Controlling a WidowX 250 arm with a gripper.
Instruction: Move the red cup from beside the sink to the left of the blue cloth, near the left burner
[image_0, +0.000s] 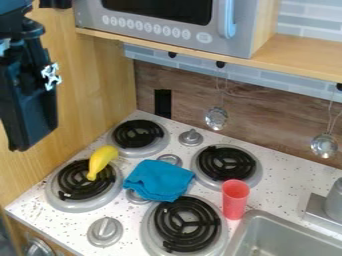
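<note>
The black gripper (21, 142) hangs at the upper left, in front of the wooden side wall and above the stove's left side, apart from everything on the stove. A yellow banana (100, 161) lies over the upper right part of the front left burner (69, 195). To its right, a folded blue cloth (159, 180) rests between the burners, partly covering knobs. A red cup (235, 199) stands upright beside the front right burner (187, 225), near the sink.
The sink (294, 235) is at the lower right, with a grey faucet (334, 202) behind it. Two more burners sit at the back. Above hang a toy microwave (167, 25), a wooden shelf (307, 55) and metal utensils (216, 118). Knobs stand up from the stovetop.
</note>
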